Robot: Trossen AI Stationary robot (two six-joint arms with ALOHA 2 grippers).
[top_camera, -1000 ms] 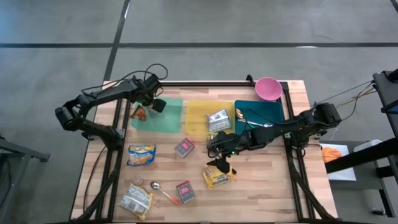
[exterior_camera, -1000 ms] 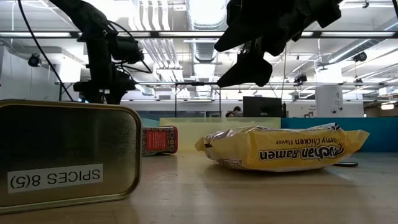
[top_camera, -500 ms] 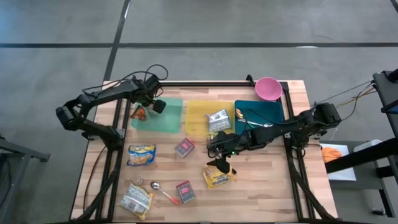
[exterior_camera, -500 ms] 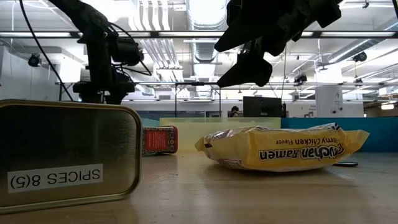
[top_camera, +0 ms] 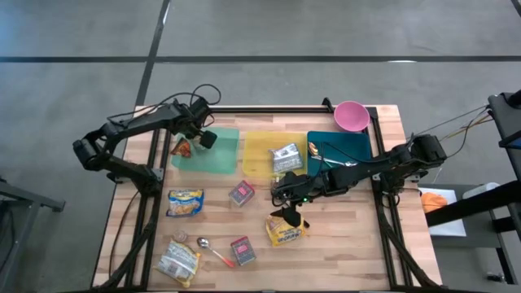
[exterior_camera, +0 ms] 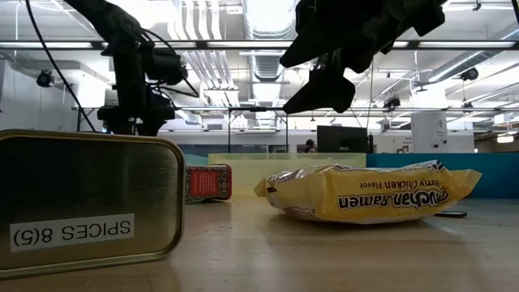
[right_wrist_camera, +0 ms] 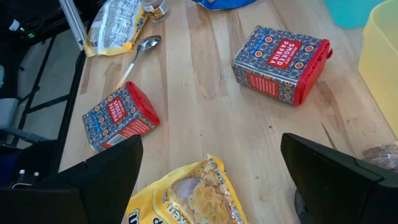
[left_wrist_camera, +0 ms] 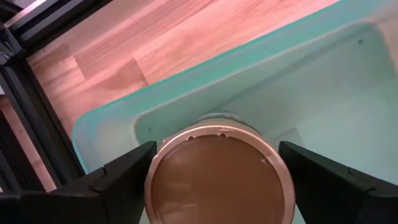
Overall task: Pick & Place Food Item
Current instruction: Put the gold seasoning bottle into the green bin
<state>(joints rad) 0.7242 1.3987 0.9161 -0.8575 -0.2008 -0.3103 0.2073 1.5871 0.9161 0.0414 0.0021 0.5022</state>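
Observation:
A round jar with a brown lid stands upright in the green tray at the table's far left. My left gripper points down over it, open, one finger on either side of the lid. In the high view it hangs over that tray, beside something reddish. A yellow ramen pack lies flat on the wood near the table's middle. My right gripper hangs open a little above it, fingers spread wide with nothing between them. My left gripper comes at the jar from above, and its two fingers stand close beside the rim of the lid. Whether they touch it, I cannot tell. The jar stands on the tray's floor.
A yellow tray holds a silvery packet; a teal tray and a pink bowl stand at the far right. Two red spice tins, a spoon and noodle packs lie on the near half.

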